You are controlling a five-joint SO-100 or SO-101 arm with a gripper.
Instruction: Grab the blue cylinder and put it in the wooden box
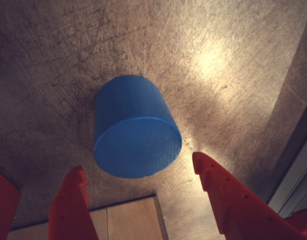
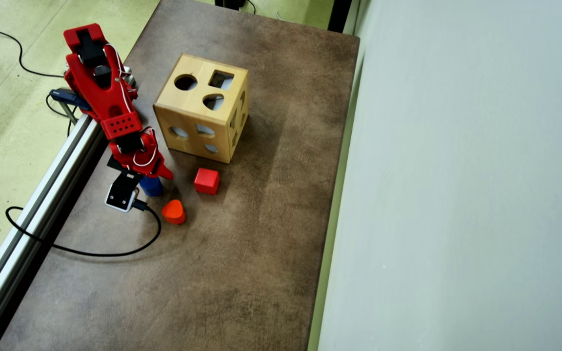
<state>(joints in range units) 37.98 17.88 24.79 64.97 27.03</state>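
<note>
In the wrist view the blue cylinder (image 1: 136, 130) stands upright on the brown table, its flat round top facing the camera. My red gripper (image 1: 138, 163) is open, with one finger (image 1: 68, 205) at lower left and the other at lower right. The tips sit just short of the cylinder and touch nothing. A corner of the wooden box (image 1: 128, 220) shows between the fingers at the bottom edge. From overhead, the gripper (image 2: 156, 178) hangs over the cylinder (image 2: 152, 187) and hides part of it. The wooden box (image 2: 203, 114) stands just beyond, with holes in its faces.
A red cube (image 2: 207, 181) lies right of the cylinder and an orange-red teardrop block (image 2: 173, 211) just in front of it. A black cable (image 2: 90, 252) loops over the table at the left. A metal rail (image 2: 42, 195) runs along the table's left edge.
</note>
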